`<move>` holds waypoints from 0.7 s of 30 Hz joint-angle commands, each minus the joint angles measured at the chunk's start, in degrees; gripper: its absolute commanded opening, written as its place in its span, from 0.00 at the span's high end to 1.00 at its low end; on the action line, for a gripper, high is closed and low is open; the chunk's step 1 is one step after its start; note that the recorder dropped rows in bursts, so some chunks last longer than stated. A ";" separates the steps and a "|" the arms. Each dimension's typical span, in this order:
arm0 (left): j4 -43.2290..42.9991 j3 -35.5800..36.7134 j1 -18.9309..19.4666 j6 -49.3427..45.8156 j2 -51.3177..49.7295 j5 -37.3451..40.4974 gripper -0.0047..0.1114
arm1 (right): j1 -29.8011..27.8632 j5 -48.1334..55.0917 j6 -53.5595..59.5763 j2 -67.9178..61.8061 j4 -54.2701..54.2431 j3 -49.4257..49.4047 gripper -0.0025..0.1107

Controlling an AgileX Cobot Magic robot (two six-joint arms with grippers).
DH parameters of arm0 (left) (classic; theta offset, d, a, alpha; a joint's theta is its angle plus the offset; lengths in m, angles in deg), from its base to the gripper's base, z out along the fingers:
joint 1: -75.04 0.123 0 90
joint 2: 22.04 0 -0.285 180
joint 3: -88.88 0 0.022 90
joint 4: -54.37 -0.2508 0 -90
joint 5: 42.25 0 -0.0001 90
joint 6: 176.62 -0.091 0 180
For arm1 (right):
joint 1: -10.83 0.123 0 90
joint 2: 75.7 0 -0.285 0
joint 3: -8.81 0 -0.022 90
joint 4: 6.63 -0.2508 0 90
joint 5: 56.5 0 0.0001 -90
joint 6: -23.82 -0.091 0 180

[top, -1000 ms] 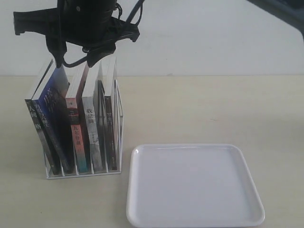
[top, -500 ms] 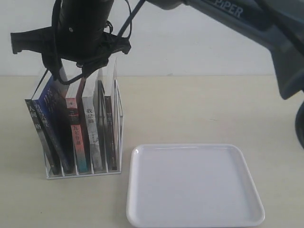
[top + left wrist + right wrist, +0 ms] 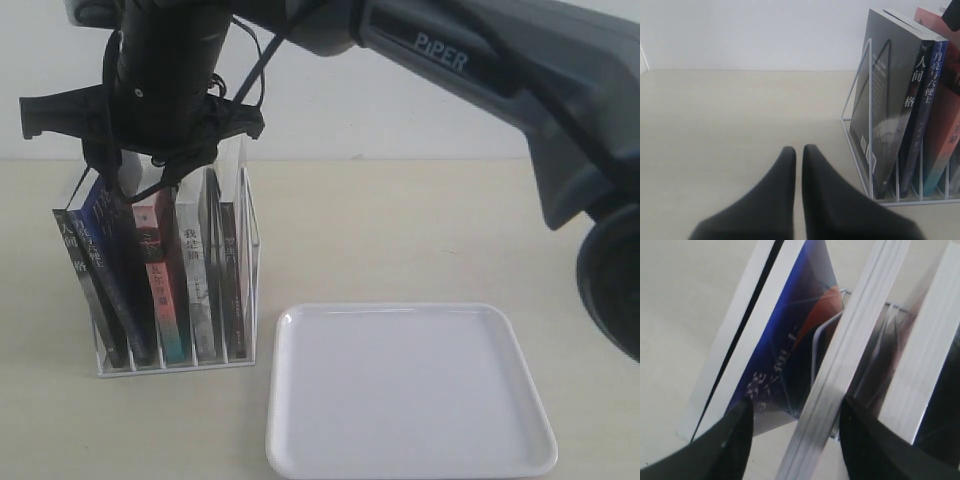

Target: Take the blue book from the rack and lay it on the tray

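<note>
Widest of all, the pale surface, across the lower two thirds of the exterior view. Next in bulk, the right arm, slanting from the right edge over to the upper left of that view. Lower centre to lower right, the tray: white, bare, flat on the surface, just beside the rack but apart from it. At left centre, the rack, white wire, holding several books. Inside it, second from the left, the blue book, leaning left against a black-grey book, with a pink-red-spined book in the next slot to its right. Not yet lifted, not yet out of the rack.

Directly above those book tops, in the upper left, the right gripper: half open, grasping nothing. In the right wrist view, between its two fingers, both the blue cover with its orange-red crescent and the page edge of the neighbouring book. Out of the exterior view, the left gripper: clenched on nothing, low over bare surface beside the rack end with the black-grey book.

Step in hand, by judgement: reaching down for the grasp. Next move, likely: shift to straddle the blue book alone, drop lower, pinch its top edge, then draw upward along the lean, clear of wires and neighbour.
</note>
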 commanded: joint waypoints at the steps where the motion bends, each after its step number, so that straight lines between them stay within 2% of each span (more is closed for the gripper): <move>1: -0.07 0.18 0.01 0.13 0.20 -0.40 0.92 | 0.07 -0.09 -1.19 -0.45 1.41 0.37 0.53; 8: -0.07 0.18 0.01 0.13 0.20 -0.40 0.92 | 0.07 0.31 -1.63 -1.76 1.94 0.37 0.54; 10: -0.07 0.18 0.01 0.13 0.20 -0.40 0.92 | 0.07 0.31 -1.63 -1.76 2.19 0.37 0.63; 16: -0.07 0.18 0.01 0.13 0.20 -0.40 0.92 | 0.07 -0.37 -0.94 -1.76 3.33 0.37 0.96; 21: -0.07 0.18 0.01 0.13 0.20 -0.40 0.92 | 0.07 -0.99 -0.94 -1.55 3.33 0.37 0.98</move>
